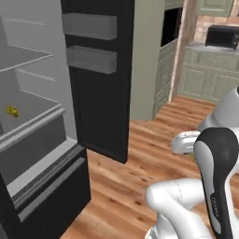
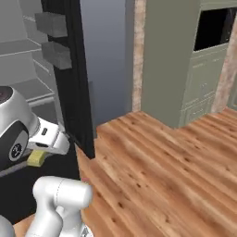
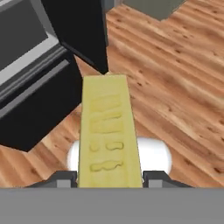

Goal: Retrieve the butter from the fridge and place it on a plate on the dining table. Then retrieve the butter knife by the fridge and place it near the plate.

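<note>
The pale-yellow rectangular butter stick (image 3: 109,131) is pinched between the gripper's (image 3: 109,177) two dark fingers, jutting forward beyond them. The tall black open fridge (image 1: 100,93) lies ahead-left. Carrying is apparently under way; the dining-table plate must be reached next.

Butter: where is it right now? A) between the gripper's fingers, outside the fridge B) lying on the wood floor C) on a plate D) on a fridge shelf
A: in the hand view the butter sits clamped in the gripper, above the wood floor.
</note>
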{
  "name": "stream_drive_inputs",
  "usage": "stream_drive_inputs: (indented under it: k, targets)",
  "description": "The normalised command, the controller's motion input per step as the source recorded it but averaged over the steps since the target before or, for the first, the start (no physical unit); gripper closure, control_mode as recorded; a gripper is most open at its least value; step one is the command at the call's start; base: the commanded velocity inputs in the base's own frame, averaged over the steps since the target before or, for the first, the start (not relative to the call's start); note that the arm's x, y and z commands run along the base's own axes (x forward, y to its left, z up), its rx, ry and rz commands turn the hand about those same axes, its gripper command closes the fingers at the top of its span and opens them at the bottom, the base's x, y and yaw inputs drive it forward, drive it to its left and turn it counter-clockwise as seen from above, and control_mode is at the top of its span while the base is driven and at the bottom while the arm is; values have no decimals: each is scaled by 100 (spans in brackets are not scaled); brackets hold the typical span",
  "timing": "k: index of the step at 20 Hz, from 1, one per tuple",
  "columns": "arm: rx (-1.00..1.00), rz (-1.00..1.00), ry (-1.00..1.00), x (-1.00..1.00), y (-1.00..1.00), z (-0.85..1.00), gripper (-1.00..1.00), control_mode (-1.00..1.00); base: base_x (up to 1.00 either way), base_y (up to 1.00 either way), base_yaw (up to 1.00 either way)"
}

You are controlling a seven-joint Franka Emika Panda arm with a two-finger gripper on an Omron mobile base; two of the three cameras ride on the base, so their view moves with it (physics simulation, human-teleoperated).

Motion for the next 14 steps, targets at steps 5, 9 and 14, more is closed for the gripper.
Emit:
stream_drive_inputs:
  k: [5,9,14]
  targets:
    - [0,0,0,0,0,0,100,100,0,-2,-92]
    - [0,0,0,0,0,0,100,100,0,0,-94]
    - [0,0,0,0,0,0,100,100,0,-2,-91]
